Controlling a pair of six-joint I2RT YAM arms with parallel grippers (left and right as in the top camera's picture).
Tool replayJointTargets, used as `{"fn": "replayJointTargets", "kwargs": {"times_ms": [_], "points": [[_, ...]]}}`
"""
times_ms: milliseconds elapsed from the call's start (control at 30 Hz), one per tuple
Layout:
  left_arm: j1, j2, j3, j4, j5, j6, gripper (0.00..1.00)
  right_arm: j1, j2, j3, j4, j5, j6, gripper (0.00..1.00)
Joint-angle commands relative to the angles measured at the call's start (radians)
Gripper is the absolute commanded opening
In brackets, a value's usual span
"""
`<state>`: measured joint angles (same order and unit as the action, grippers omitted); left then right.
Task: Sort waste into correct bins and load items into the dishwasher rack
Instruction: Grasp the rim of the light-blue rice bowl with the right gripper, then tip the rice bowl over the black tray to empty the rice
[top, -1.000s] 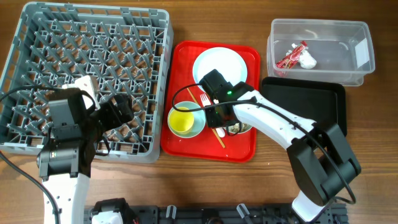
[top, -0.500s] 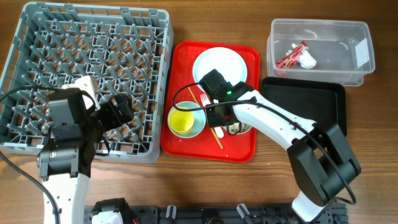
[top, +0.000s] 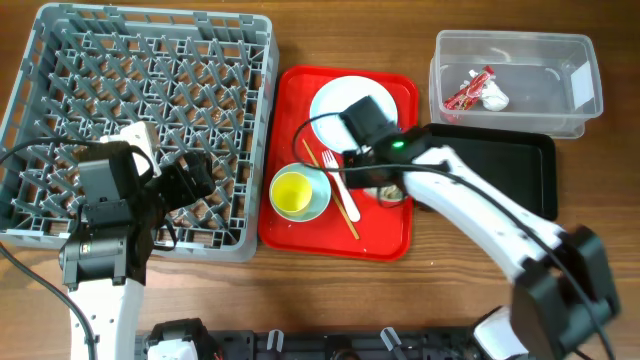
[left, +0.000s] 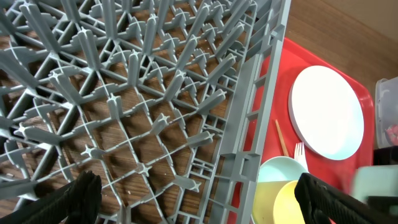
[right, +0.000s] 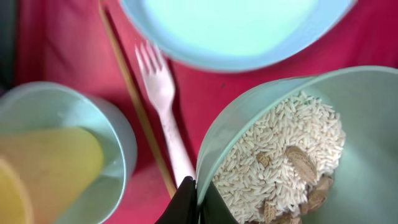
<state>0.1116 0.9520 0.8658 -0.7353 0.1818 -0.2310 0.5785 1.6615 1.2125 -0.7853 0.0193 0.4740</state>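
My right gripper (top: 383, 180) (right: 199, 200) is shut on the rim of a pale blue-green bowl (right: 348, 186) that holds beige rice-like scraps (right: 292, 155). It holds the bowl over the red serving tray's right side. On the tray lie the white plate (top: 345, 105), the white fork (top: 336, 178), the chopsticks (top: 340, 205) and a yellow cup (top: 291, 193) inside the second bowl (top: 318, 203). My left gripper (top: 195, 180) (left: 199, 208) is open and empty over the grey rack (top: 140, 110), near its right wall.
The clear tub (top: 515, 45) at the back right holds the red wrapper (top: 467, 90) and white tissue (top: 494, 96). The black tray (top: 500, 165) lies in front of it, right of the red serving tray (top: 290, 235).
My right gripper has lifted the bowl of scraps and moved it back and to the right, toward the black tray. The left arm has not moved.
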Motion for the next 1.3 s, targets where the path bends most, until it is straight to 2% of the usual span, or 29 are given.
{"fn": "replayJointTargets", "kwargs": {"times_ms": [0,400,633,867,1267], "points": [[0.005,0.001,0.018,0.000,0.008,-0.013,1.00,-0.080,-0.091,0.027,-0.009,-0.018,-0.007,0.04],[0.005,0.001,0.018,0.000,0.008,-0.013,1.00,-0.442,-0.122,-0.021,-0.030,-0.373,-0.119,0.04],[0.005,0.001,0.018,0.001,0.008,-0.013,1.00,-0.639,-0.100,-0.158,0.083,-0.687,-0.212,0.04],[0.005,0.001,0.018,0.001,0.008,-0.013,1.00,-0.827,-0.097,-0.267,0.184,-0.944,-0.212,0.04],[0.005,0.001,0.018,0.000,0.008,-0.013,1.00,-1.036,-0.064,-0.272,0.206,-1.307,-0.130,0.04]]}}
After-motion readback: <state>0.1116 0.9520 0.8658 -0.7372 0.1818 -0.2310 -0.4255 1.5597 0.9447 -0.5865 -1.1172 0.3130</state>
